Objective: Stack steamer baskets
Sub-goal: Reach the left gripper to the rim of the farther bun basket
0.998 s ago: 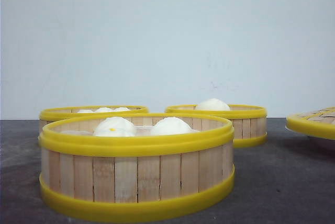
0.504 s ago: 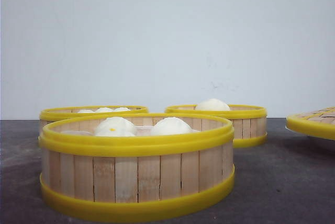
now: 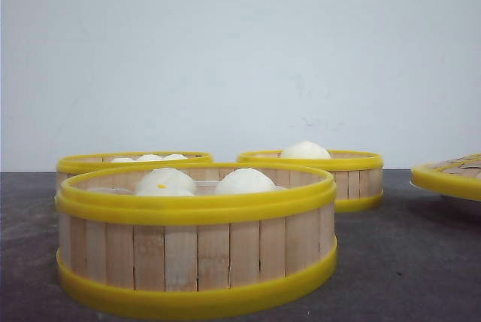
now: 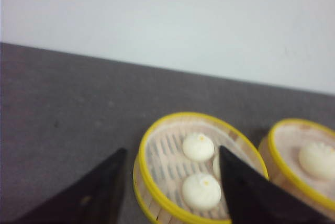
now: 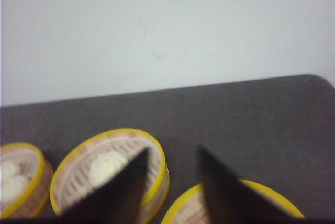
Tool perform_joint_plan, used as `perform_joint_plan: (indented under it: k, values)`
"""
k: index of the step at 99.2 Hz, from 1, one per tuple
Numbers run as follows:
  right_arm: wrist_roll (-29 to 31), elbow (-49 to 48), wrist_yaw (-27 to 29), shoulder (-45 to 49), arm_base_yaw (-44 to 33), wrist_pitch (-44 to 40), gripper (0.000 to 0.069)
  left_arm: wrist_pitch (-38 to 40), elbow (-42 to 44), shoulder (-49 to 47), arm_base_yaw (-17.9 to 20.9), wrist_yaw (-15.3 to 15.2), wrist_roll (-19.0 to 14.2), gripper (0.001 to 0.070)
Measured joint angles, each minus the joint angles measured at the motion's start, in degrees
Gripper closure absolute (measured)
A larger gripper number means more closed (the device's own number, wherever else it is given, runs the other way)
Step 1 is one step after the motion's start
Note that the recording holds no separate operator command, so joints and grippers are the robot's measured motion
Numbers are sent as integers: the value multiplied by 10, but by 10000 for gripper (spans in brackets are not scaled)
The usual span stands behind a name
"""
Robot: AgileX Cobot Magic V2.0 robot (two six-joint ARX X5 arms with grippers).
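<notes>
Three steamer baskets sit apart on the counter (image 3: pixel 421 262): the near basket (image 3: pixel 195 258), the back-left basket (image 3: pixel 83 165) and the back-right basket (image 3: pixel 349 179). The left hand (image 4: pixel 170 182) hovers spread wide, empty; the right hand (image 5: pixel 170 182) likewise. Each should straddle a rim squarely and lift level so the buns (image 3: pixel 244 180) stay put.

The steamer baskets (image 3: pixel 195 239) are showing pale wood slats between glossy yellow rims, holding white buns (image 3: pixel 244 180). The bench (image 3: pixel 406 262) is looking dark grey, the wall (image 3: pixel 240 51) plain white.
</notes>
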Motion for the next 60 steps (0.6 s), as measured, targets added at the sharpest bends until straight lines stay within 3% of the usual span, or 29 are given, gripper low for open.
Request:
perform_joint_plan:
  k: [7,18,36,60]
  values:
    - [-2,0,0,5,3,0,296,8,0,19,-6,0,12,331]
    - [-2,0,0,21,5,0,241,35,0,60,-10,0,22,323]
    - [-2,0,-13,52,5,0,225,87,16,159,-10,0,31,323]
    - [-2,0,-16,71,17,4,225,55,134,344,-10,-1,43,323]
